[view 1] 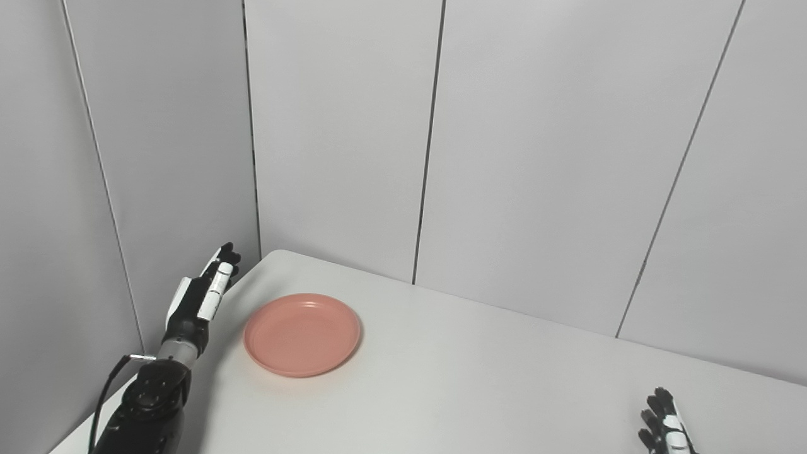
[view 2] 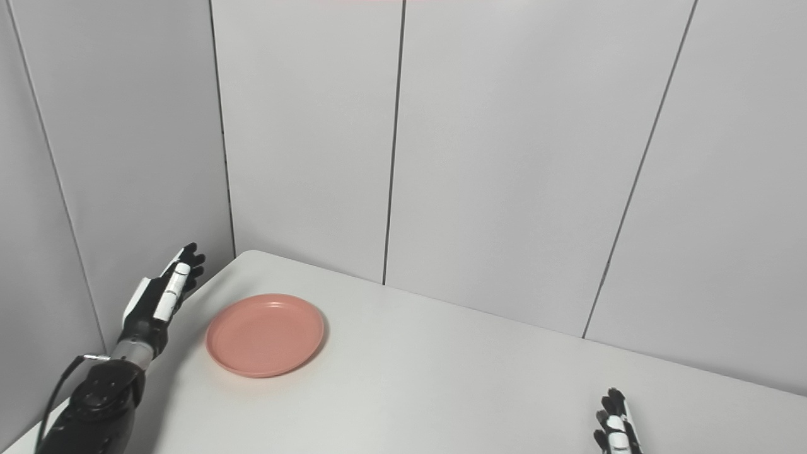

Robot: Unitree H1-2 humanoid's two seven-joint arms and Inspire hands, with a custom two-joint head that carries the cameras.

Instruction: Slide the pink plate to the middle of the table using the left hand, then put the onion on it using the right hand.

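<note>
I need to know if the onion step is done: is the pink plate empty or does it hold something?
Empty. The pink plate lies flat near the table's far left corner, its whole inside bare; no onion shows in either view.

The left hand [view 1: 198, 293] is black with white shell panels, on a silver wrist collar and black forearm trailing a black cable. The right hand [view 2: 616, 427] shows matching black-and-white fingers.

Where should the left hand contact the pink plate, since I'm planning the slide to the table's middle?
At the raised rim on the pink plate's left, outer edge, coming in from the table's left side. The plate lies flat and shallow, so a sideways push probably suits better than a pinch. The left hand, open, is beside that edge without touching.
</note>
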